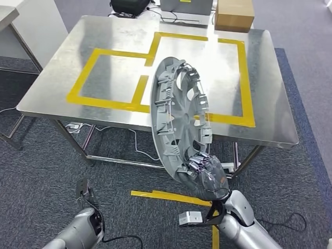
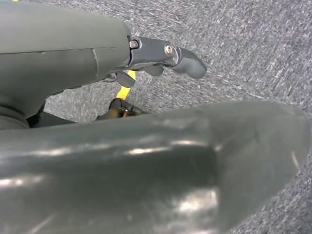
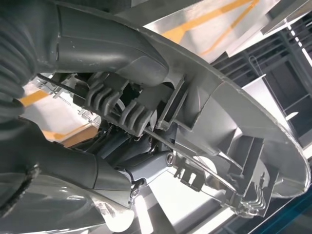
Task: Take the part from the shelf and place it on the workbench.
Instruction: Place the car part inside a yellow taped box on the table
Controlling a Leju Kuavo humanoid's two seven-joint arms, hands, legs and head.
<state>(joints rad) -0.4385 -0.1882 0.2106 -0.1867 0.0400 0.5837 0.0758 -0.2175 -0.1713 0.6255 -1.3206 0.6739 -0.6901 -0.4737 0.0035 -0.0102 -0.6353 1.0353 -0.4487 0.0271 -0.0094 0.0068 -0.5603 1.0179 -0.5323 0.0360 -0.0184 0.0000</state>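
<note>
The part is a grey plastic wheel cover (image 1: 178, 119), held nearly upright with its ribbed back side facing me. My right hand (image 1: 209, 179) grips it by the lower rim, in front of the near edge of the steel workbench (image 1: 117, 36), which carries yellow tape outlines. In the right wrist view the thick thumb (image 3: 110, 53) lies over the cover's rim (image 3: 228, 126), with darker fingers under the clips. My left hand (image 2: 162, 53) hangs low over the carpet, fingers stretched out and holding nothing; its wrist (image 1: 84, 228) shows at the bottom left.
A cardboard box (image 1: 234, 14), a grey case (image 1: 185, 8) and a black bag (image 1: 129, 6) sit beyond the workbench's far edge. A white table (image 1: 23, 26) stands to the left. Yellow floor tape (image 1: 172, 197) and cables lie near the bench legs.
</note>
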